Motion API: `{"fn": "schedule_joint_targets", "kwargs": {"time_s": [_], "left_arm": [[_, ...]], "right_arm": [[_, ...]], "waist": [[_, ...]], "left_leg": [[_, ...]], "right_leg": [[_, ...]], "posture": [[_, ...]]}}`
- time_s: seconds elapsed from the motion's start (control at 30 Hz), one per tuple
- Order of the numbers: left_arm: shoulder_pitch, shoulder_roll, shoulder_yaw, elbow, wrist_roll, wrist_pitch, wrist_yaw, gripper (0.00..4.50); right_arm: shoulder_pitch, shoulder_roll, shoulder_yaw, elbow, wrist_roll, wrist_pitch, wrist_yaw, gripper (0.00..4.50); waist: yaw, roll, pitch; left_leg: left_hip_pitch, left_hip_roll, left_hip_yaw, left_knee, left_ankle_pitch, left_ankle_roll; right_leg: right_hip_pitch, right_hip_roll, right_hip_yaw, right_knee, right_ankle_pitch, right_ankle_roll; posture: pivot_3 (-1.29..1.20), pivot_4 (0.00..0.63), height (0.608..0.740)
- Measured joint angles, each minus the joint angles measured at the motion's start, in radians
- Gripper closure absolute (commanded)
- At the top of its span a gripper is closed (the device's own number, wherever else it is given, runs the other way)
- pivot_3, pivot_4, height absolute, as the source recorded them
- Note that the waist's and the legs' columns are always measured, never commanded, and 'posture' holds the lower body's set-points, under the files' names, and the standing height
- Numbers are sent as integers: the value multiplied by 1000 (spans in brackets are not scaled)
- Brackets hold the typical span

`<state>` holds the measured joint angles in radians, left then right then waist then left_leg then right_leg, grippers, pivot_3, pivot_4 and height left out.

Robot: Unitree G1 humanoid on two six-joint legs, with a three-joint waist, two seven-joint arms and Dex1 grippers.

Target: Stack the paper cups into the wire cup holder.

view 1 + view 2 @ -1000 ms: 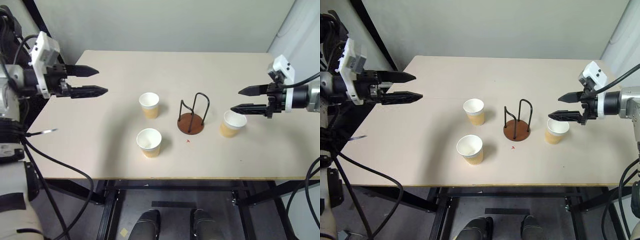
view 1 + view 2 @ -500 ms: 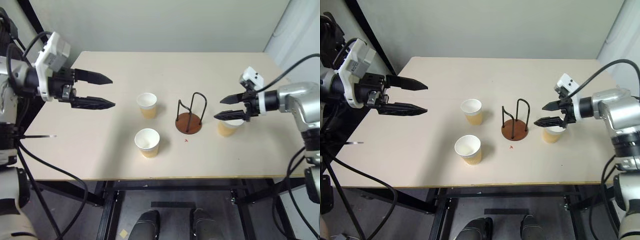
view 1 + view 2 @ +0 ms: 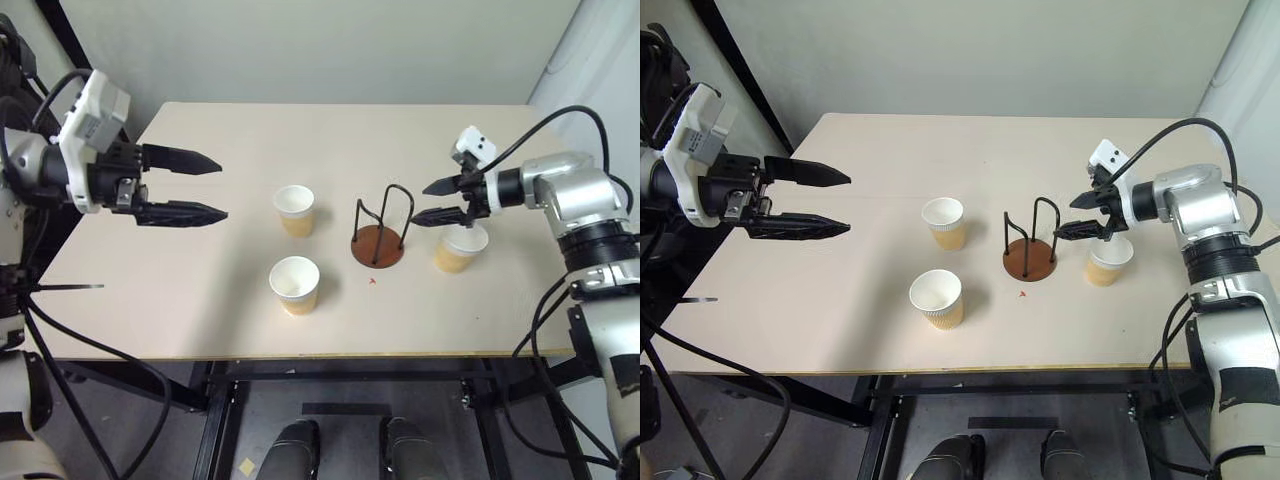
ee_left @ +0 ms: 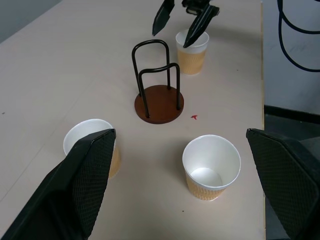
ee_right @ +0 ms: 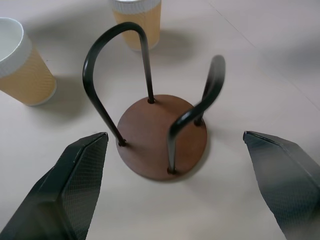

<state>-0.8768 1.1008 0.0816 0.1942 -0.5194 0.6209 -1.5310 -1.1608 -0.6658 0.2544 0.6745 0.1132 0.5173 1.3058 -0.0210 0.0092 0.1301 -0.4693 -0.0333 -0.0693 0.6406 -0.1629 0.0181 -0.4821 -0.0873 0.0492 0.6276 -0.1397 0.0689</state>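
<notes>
The left gripper [image 4: 182,190] has its two black fingers [image 4: 82,182] wide apart. Between them on the table [image 4: 65,65] stands one paper cup [image 4: 210,168], and a second cup [image 4: 92,150] is partly behind one finger. Further away is the wire cup holder [image 4: 158,90]. Behind it the right gripper [image 4: 180,25] hangs over the third cup [image 4: 192,52].

We find no text, label, brand, number or sign that can be read on anything here. The only mark we can make out is a tiny red mark [image 3: 376,281] on the table [image 3: 200,300], too small to read as any character.
</notes>
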Motion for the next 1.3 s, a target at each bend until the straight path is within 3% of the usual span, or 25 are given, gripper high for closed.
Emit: {"fn": "schedule_joint_targets", "kwargs": {"time_s": [0.33,0.77,1.03,1.3], "left_arm": [[22,14,24,-15,-7,12,23,0],[31,15,24,-17,-8,15,27,0],[62,19,8,-79,-41,60,-15,0],[74,20,-11,-150,-75,89,-35,0]], "right_arm": [[-17,78,3,101,-63,-75,-6,9],[-13,78,-10,82,-75,-73,-10,4469],[110,-31,-39,-268,2,120,80,4469],[245,-62,-47,-590,114,306,51,4469]], "waist": [[0,0,0],[0,0,0],[1,0,0],[-1,0,0]], "left_leg": [[0,0,0,0,-1,-2],[-1,0,0,-1,-2,-3],[-1,1,0,-1,-2,-4],[-1,1,0,0,1,-3]], "right_leg": [[-1,0,0,0,0,-3],[-2,0,0,0,0,-4],[-1,0,-2,0,-2,-6],[-1,0,-3,1,-1,-6]], "posture": [[0,150,740],[0,150,740],[0,150,740],[0,150,740]]}}
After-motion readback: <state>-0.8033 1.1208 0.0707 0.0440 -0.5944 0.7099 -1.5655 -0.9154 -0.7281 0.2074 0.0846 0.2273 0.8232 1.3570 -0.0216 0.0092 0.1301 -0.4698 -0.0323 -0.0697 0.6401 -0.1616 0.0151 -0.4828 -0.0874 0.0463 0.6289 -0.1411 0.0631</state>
